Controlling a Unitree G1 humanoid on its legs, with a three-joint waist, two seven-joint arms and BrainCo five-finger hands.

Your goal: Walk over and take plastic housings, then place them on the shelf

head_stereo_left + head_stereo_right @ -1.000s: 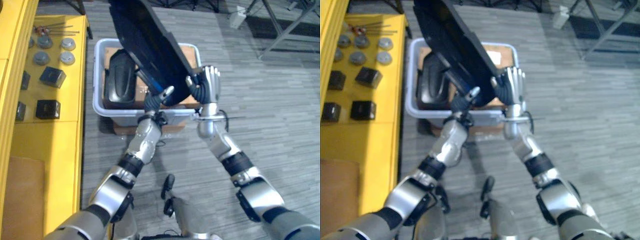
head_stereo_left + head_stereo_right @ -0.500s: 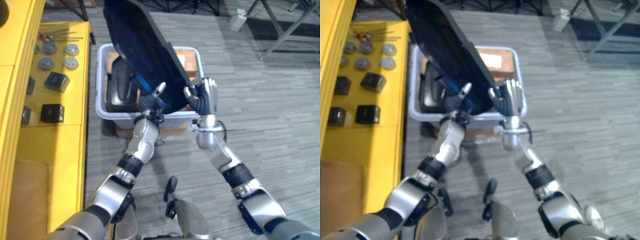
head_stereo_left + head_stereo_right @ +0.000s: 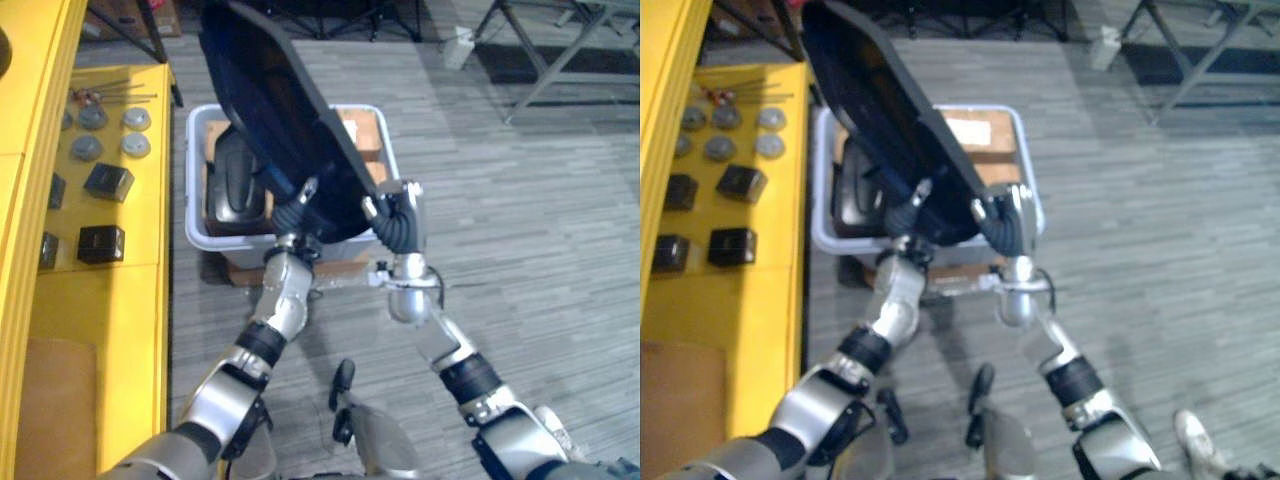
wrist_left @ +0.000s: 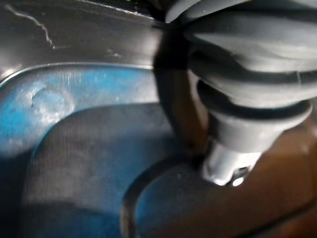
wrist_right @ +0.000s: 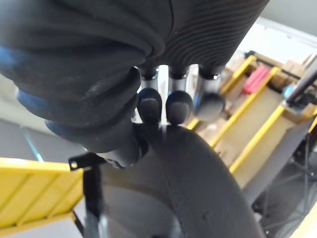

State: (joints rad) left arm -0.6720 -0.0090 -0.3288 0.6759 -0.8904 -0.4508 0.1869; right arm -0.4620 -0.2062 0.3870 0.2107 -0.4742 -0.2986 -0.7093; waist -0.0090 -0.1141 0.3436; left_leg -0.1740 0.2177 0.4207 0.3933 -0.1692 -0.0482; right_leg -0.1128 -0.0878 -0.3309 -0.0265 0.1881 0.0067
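Evidently the right hand (image 3: 398, 215), just right of the frame's centre, had its fingertips (image 5: 148, 105) curled over the lower edge of the plastic housing (image 3: 270, 110), gripping the rim. The left hand (image 3: 297, 212), just left of centre, sat against the same lower end, on the bluish hollow inner face seen in the left wrist view. How it gripped there could not be told.

The housing was a large dark shell. It slanted from the two hands up toward the top left of the frame, lifted clear above the bin (image 3: 193, 170). It looked like a stiff, thin-walled moulding, probably light for its size but awkward, with most of its length standing beyond the hands. Its glossy surface would likely be slippery. By my judgement the safest hold was at two spread points on the rim, not on the smooth face.

The pale bin stood on the floor at upper centre. It held a second black housing (image 3: 237, 180) on its left side and a brown box (image 3: 365, 135) toward its right.

Down the left edge ran the yellow shelf (image 3: 110, 270), carrying grey round parts (image 3: 135, 118) above and black blocks (image 3: 100, 243) below them. More of the shelf lay bare further down the frame.
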